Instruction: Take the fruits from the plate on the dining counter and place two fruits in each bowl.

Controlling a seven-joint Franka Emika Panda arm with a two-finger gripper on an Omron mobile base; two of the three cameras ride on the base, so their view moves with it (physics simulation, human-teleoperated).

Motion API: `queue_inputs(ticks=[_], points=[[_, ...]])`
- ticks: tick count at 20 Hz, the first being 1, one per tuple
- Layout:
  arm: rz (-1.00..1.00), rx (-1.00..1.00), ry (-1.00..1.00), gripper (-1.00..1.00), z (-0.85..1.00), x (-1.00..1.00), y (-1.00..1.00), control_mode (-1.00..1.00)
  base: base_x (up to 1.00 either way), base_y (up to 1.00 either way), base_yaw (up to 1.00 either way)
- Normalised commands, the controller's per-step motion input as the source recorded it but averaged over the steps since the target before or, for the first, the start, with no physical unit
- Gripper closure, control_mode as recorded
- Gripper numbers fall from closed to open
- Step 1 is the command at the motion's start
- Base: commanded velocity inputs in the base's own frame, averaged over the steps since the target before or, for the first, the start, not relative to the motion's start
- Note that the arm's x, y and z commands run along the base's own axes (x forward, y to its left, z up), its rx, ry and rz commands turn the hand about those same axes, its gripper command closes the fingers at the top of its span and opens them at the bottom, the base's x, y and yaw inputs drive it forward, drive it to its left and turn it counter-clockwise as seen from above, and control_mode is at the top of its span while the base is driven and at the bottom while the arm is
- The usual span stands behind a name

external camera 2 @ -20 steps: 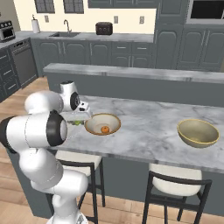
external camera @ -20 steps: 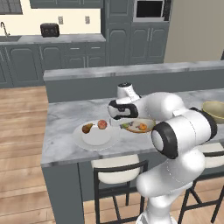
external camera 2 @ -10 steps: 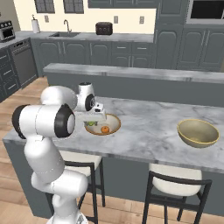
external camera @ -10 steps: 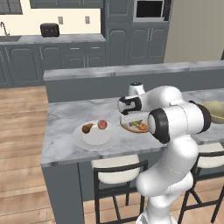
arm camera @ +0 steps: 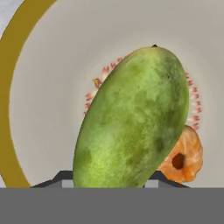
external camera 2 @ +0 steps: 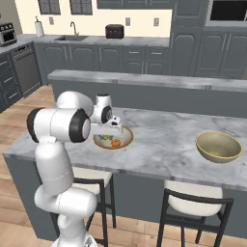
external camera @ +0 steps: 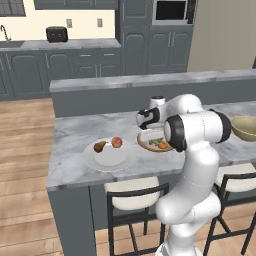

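Gripper (external camera: 149, 136): clasping green fruit (arm camera: 133, 122) directly above near bowl (external camera 2: 124, 140).
Handling: judged firm, smooth, slippery; hold mid-body.
Bowl contents: orange fruit (arm camera: 183, 159).

The dining counter (external camera: 75, 140) bears the plate (external camera: 111, 158) and two bowls (external camera 2: 218, 146).

We see the counter (external camera: 75, 145) as grey-white marbled stone, smooth with a soft sheen, on a matt dark grey base. The plate (external camera: 95, 159) looks like plain white glazed ware. In the hand view, the green fruit (arm camera: 133, 118) has a mottled, faintly dimpled matt skin; at its 4 o'clock the orange fruit (arm camera: 186, 159) looks rough and pitted. The bowl (arm camera: 39, 96) is smooth matt cream inside with a flat mustard-brown rim. The stools (external camera 2: 195, 200) have dark metal-looking frames and pale cushions.
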Motion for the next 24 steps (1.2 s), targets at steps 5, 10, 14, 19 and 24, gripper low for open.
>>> queue_inputs(ticks=[5,10,14,19,24], points=[[0.0,0.0,0.0,1.0,-0.01,0.14,0.0,-1.0,0.0,0.0,0.0],[0.0,0.0,0.0,-1.0,0.0,0.0,0.0,-1.0,0.0,0.0,0.0],[0.0,0.0,0.0,-1.0,0.0,0.03,0.0,-1.0,0.0,0.0,0.0],[0.0,0.0,0.0,-1.0,0.14,0.0,0.0,-1.0,0.0,0.0,0.0],[0.06,0.0,-0.04,-1.0,0.62,-0.05,0.47,-1.0,0.0,0.0,0.0]])
